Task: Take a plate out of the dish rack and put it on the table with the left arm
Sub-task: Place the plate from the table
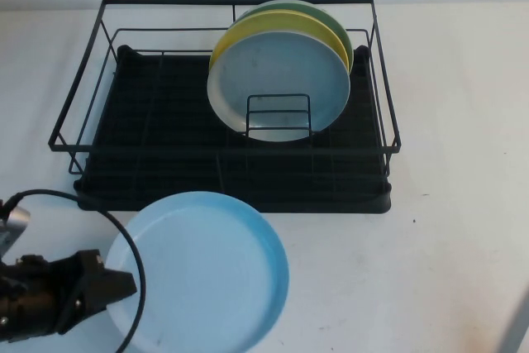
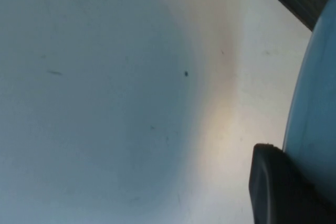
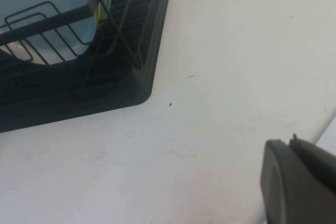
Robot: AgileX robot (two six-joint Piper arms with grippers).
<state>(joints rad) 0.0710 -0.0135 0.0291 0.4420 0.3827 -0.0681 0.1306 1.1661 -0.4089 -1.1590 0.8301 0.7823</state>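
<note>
In the high view, your left gripper [image 1: 116,285] sits at the near left corner of the bench [image 1: 446,270], its tips at the left rim of the plate [image 1: 202,270], which is held up off the bench, its far edge overlapping the front edge of the dish rack [image 1: 231,113] in view. The fingers look closed on that rim, one tip lying over the plate's edge. The plate is round, bright sky blue and glossy, with a raised rim, and its face is plain. Three more plates stand upright in the rack's small wire holder: a grey-blue plate [image 1: 285,80] in front, a yellow plate [image 1: 248,26] behind it and a green plate [image 1: 335,26] at the back. In the left wrist view, one dark finger [image 2: 283,187] lies against the plate's blue edge [image 2: 315,108], with white bench alongside. In the right wrist view, one finger of your right gripper [image 3: 302,182] hangs over bare bench, well away from the rack's corner [image 3: 142,85]; you cannot tell whether that gripper is spread or pressed together.
</note>
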